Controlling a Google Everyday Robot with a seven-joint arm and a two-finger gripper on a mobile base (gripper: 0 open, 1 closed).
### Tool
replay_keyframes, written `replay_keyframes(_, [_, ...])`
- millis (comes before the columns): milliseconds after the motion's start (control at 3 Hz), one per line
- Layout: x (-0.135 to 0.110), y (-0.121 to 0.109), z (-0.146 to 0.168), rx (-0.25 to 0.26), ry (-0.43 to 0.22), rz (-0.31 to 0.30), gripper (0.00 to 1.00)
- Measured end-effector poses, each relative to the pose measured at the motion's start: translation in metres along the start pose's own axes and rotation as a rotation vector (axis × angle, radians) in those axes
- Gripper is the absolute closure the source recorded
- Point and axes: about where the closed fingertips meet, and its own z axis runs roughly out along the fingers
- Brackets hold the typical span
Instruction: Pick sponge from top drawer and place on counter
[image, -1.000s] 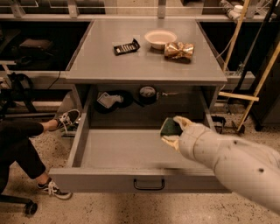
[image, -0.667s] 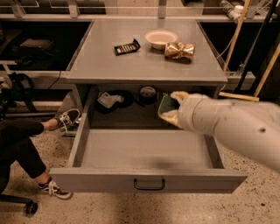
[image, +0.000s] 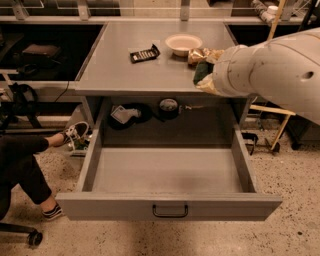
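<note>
Since the wide shallow grey top drawer (image: 167, 172) is pulled fully out, its flat front panel lies nearest the camera, with a small dark metal pull handle (image: 170, 211) at its centre. At the left, beside the drawer, a person's leg in dark trousers (image: 22, 165) ends in a sneaker (image: 52, 212) on the speckled floor. Behind the drawer, in the shadowed recess under the bench top, lie a dark bundle with a white patch (image: 125, 114) and a round dark object (image: 168, 106). Higher up, the robot's bulky white arm (image: 270, 70) reaches in from the right. At its tip the pincer (image: 202, 76) is clenched on the small dark green sponge, which is held off any surface at the near right edge of the large flat matte grey bench (image: 125, 75). Farther back on the bench sit a black flat packet (image: 144, 53), a crinkled gold foil bag (image: 212, 53) just behind the sponge, and a shallow white bowl (image: 183, 44).
</note>
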Motion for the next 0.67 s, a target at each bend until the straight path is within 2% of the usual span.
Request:
replay_keyframes(333, [-0.001, 0.0, 0.0, 0.0, -0.001, -0.001, 1.0])
replay_keyframes(667, [-0.007, -0.023, 0.003, -0.008, -0.012, -0.041, 1.0])
